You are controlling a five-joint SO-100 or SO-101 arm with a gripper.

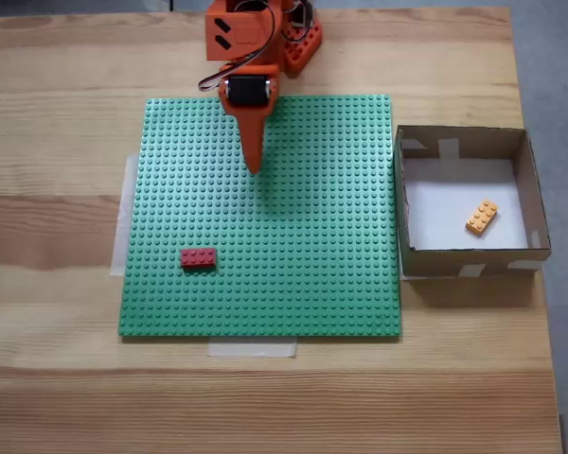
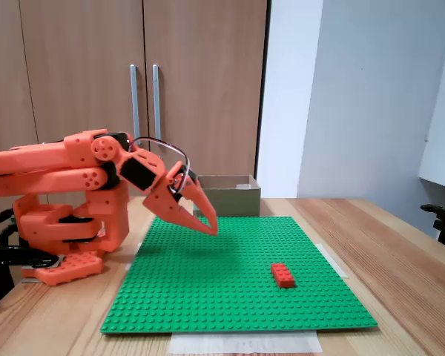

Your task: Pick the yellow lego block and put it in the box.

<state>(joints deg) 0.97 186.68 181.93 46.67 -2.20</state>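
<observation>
Your claw [image 2: 210,227] clenched, holding nothing, above the green baseplate [image 1: 303,284], one yellow brick [image 1: 482,217] in one box [image 1: 540,203], one red brick [image 1: 198,257] on the plate.

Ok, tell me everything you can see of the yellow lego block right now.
In a fixed view from above, the yellow lego block is a small yellow-orange plastic-looking brick with two rows of four studs facing up. It lies flat on the white floor of the box, in its right half, turned diagonally to the walls and touching none of them. Nothing rests on it. The hand is over the green baseplate, well away.
</observation>
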